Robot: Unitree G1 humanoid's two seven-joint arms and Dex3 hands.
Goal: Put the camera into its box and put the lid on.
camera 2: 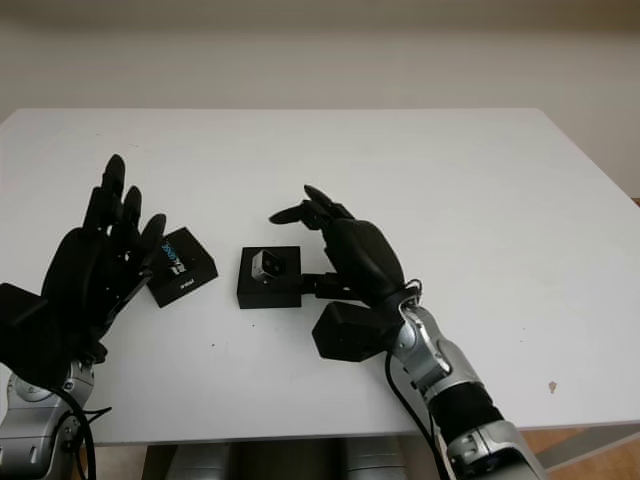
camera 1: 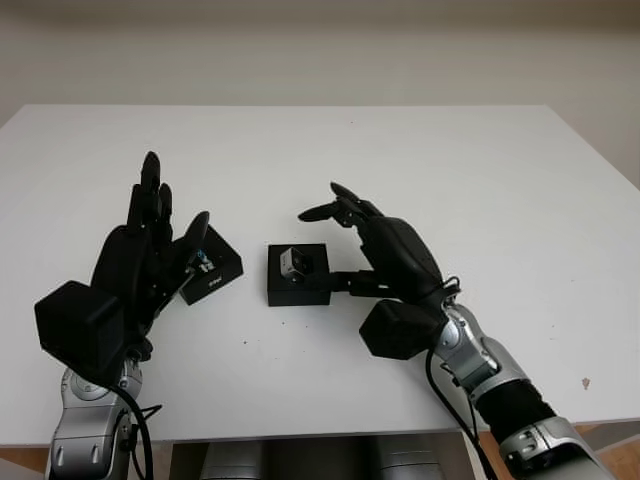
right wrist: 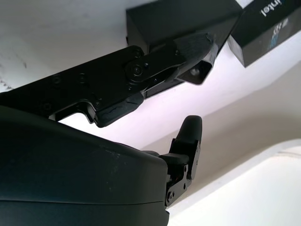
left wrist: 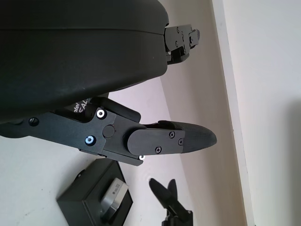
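Already the camera point(camera 1: 293, 262) sits in the open box point(camera 1: 298, 275), its silver face up, near the middle of the white surface point(camera 1: 450, 170). So the lid point(camera 1: 210, 268) is the thing to handle next — a small black cardboard piece lying just to the left of the box, apart from it. It looks light and stiff, with smooth printed sides that could slip; a hold across two opposite side walls seems safest, since pressing its top would likely tip it.

The left hand point(camera 1: 140, 262) stands just left of the lid, fingers released and holding nothing, one fingertip in front of the lid's far corner. The right hand point(camera 1: 385, 255) is at the box's right side, also holding nothing — one finger point(camera 1: 350, 282) reaches to the box wall, though contact cannot be confirmed.

Around the box the surface gives wide room behind and in front, with all edges well away.
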